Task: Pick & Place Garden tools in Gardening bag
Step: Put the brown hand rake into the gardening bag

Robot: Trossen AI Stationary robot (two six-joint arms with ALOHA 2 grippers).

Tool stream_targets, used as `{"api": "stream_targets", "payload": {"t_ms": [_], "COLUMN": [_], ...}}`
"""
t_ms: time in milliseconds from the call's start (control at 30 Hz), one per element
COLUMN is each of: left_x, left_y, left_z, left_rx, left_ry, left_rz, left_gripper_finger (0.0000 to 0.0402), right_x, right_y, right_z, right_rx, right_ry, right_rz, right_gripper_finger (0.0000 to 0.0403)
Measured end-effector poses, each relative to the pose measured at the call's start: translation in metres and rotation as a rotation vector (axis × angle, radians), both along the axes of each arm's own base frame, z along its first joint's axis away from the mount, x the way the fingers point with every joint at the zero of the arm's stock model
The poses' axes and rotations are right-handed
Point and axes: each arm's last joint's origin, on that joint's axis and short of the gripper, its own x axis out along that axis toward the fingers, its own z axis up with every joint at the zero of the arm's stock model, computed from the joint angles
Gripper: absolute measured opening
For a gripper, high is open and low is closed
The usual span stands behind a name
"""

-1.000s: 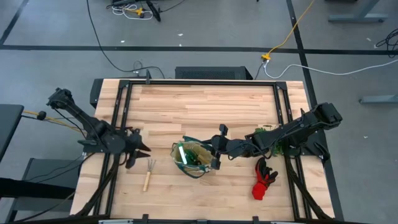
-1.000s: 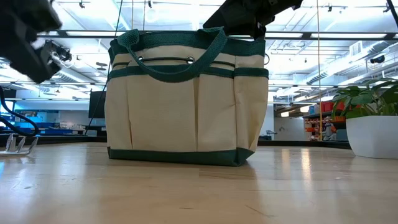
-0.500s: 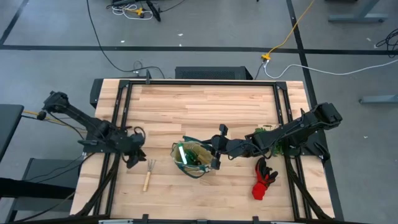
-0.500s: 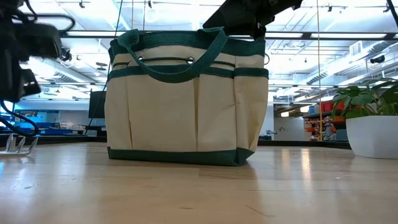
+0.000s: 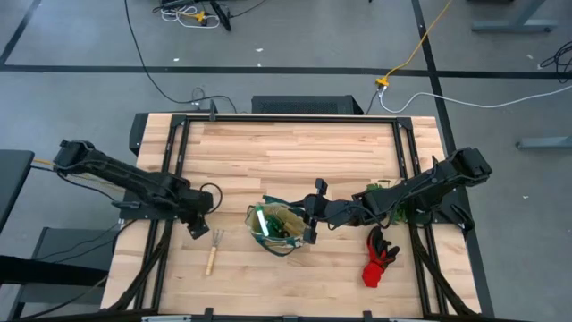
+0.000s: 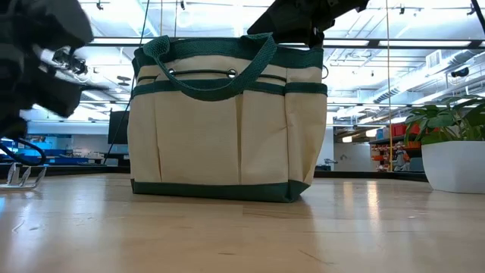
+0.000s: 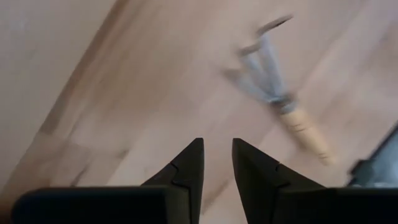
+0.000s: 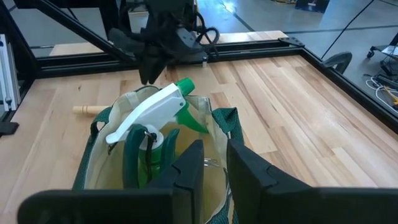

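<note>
The beige, green-trimmed gardening bag stands upright near the table's front middle. The green spray bottle with its white nozzle stands inside it. One wooden-handled mini rake lies flat on the table left of the bag. The red-black gloves lie to the bag's right. My left gripper hangs over bare wood just left of the rake's tines, pointing steeply down, narrowly open with nothing between its fingers. My right gripper is at the bag's right rim, shut on it. My right gripper holds the bag's right-hand rim, coming from the table's right and slanting a little downward. One finger looks to be inside the mouth and one outside, but the fingers hide the contact. The bag stands on the table with its mouth open.
A leafy plant in a white pot stands at the right, by the right arm. Black frame rails run along both sides of the table. Bare wood lies behind the bag and along the front edge.
My left gripper has sunk and gone a little toward the rake, tipping from nearly level to steeply downward and rolling about its own axis, while its elbow swung out past the table's left edge. The bag, the rake and my right gripper have kept still.
</note>
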Motion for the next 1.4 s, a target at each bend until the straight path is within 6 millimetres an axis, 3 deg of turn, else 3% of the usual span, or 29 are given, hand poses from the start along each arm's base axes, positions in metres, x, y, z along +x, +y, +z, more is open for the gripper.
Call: {"api": "stream_targets", "payload": {"t_ms": [200,433,667,1400], "left_x": [0.017,0.029,0.047,0.049], "left_y": [-0.005,-0.013,-0.021,-0.023], "left_z": [0.021,0.006,0.004,0.001], "left_rx": [0.03,0.071,0.107,0.203], "left_ry": [-0.036,0.095,0.08,0.057], "left_rz": [0.01,-0.006,-0.016,-0.034], "left_gripper_finger": [0.0087,0.0087,0.0087,0.0087], "right_x": [0.0,0.0,0.0,0.0], "right_y": [0.0,0.0,0.0,0.001], "right_z": [0.0,0.0,-0.001,0.0], "right_rx": [-0.001,-0.002,0.006,0.009], "right_ry": [0.003,0.005,0.007,0.004], "right_rz": [0.001,0.001,0.017,0.024], "right_gripper_finger": [0.0071,0.0071,0.0071,0.0071]}}
